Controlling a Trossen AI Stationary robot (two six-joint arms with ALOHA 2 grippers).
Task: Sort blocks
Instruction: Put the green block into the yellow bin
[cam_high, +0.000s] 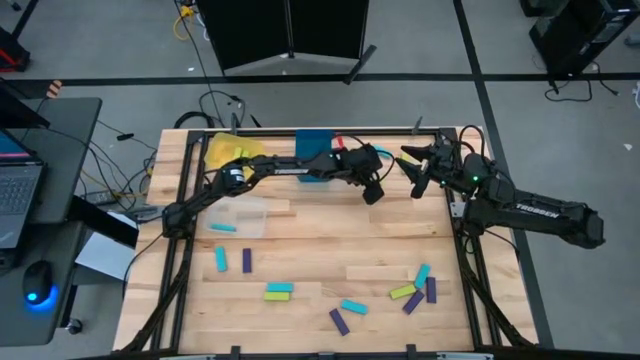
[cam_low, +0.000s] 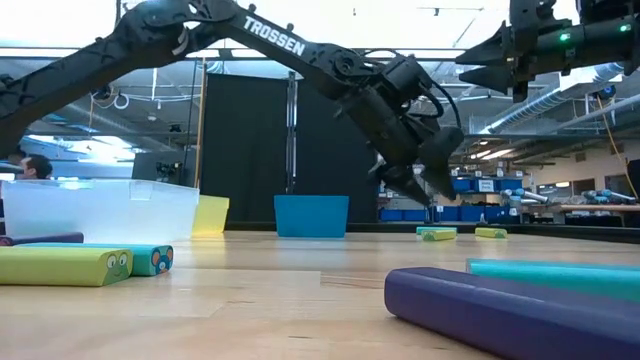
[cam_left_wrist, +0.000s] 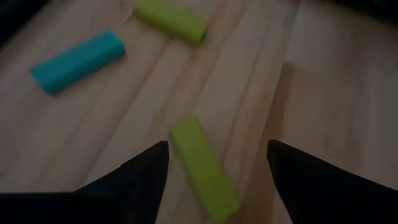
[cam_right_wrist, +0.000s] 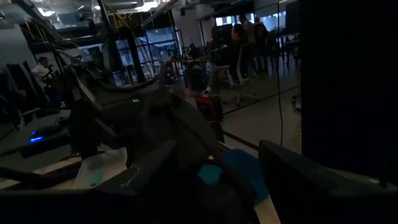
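Observation:
My left gripper (cam_high: 375, 190) hangs open above the far middle of the table (cam_low: 415, 190). In the left wrist view its fingers (cam_left_wrist: 217, 146) stand on either side of a lime block (cam_left_wrist: 202, 165) that lies flat on the wood below. Farther off lie another lime block (cam_left_wrist: 171, 22) and a teal block (cam_left_wrist: 78, 62). My right gripper (cam_high: 412, 170) is open and held high near the far right (cam_low: 485, 55), empty. Several more teal, lime and purple blocks lie flat on the near half, such as a lime one (cam_high: 278, 296) and a purple one (cam_high: 338, 320).
A clear bin (cam_high: 240, 215) on the left holds one teal block (cam_high: 223, 227). A yellow bin (cam_high: 230, 150) and a blue bin (cam_high: 315, 148) stand along the far edge. The two grippers are close together at the far middle. A black frame runs around the table (cam_high: 470, 260).

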